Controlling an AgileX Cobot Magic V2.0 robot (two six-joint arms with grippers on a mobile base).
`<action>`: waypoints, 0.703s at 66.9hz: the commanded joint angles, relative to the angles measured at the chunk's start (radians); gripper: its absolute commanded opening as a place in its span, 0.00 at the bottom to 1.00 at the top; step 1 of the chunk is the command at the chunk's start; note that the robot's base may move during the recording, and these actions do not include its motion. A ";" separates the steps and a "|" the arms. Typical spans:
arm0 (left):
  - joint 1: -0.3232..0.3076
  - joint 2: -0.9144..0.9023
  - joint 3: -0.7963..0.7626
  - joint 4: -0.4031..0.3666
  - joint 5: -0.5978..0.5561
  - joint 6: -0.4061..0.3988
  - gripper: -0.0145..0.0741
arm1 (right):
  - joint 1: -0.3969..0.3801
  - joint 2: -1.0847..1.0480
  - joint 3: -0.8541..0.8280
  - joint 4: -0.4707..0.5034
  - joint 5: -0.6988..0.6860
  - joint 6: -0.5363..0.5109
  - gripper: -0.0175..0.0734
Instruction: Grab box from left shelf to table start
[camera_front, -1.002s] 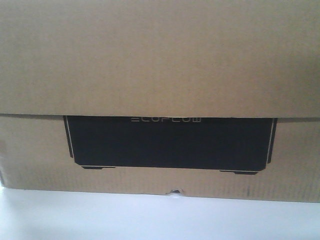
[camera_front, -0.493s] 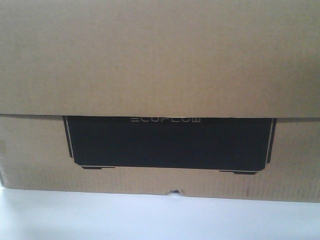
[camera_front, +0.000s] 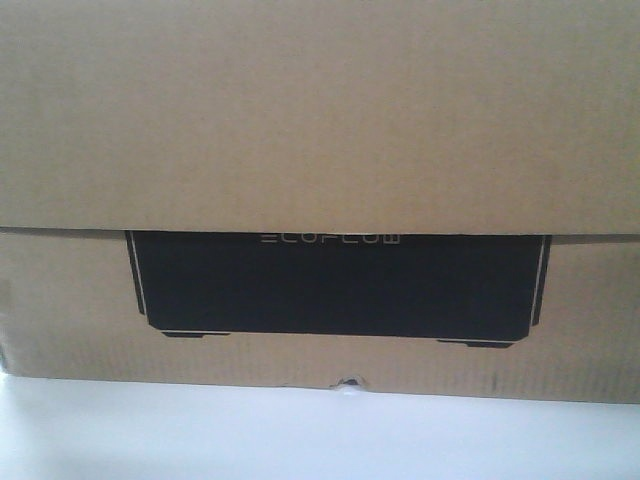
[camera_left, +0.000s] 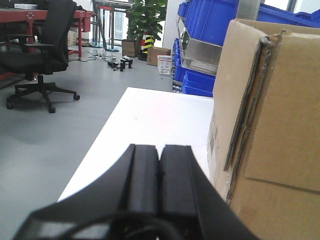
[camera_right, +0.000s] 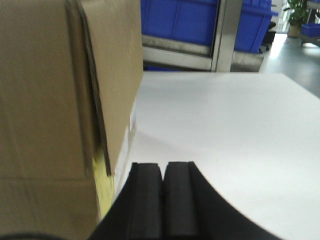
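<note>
The brown cardboard box (camera_front: 320, 130) with its black ECOFLOW print fills the front view and stands on the white table (camera_front: 300, 435). In the left wrist view the box (camera_left: 280, 125) is at the right, and my left gripper (camera_left: 159, 150) is shut and empty just left of its side, over the table (camera_left: 155, 115). In the right wrist view the box (camera_right: 55, 100) is at the left, and my right gripper (camera_right: 164, 167) is shut and empty beside its right side, over the table (camera_right: 225, 115). The shelf rail (camera_right: 175, 57) shows behind.
Blue plastic bins (camera_left: 207, 22) sit on the rack behind the table, also in the right wrist view (camera_right: 175, 20). A black office chair (camera_left: 42, 55) stands on the grey floor (camera_left: 45, 145) to the left. A potted plant (camera_left: 147, 15) and small boxes are far back.
</note>
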 joint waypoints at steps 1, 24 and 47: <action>0.001 -0.014 -0.004 -0.001 -0.089 -0.001 0.05 | -0.004 -0.008 0.012 -0.008 -0.111 0.005 0.26; 0.001 -0.014 -0.004 -0.001 -0.089 -0.001 0.05 | -0.004 -0.008 0.012 -0.011 -0.103 0.005 0.26; 0.001 -0.014 -0.004 -0.001 -0.089 -0.001 0.05 | -0.004 -0.008 0.012 -0.011 -0.103 0.005 0.26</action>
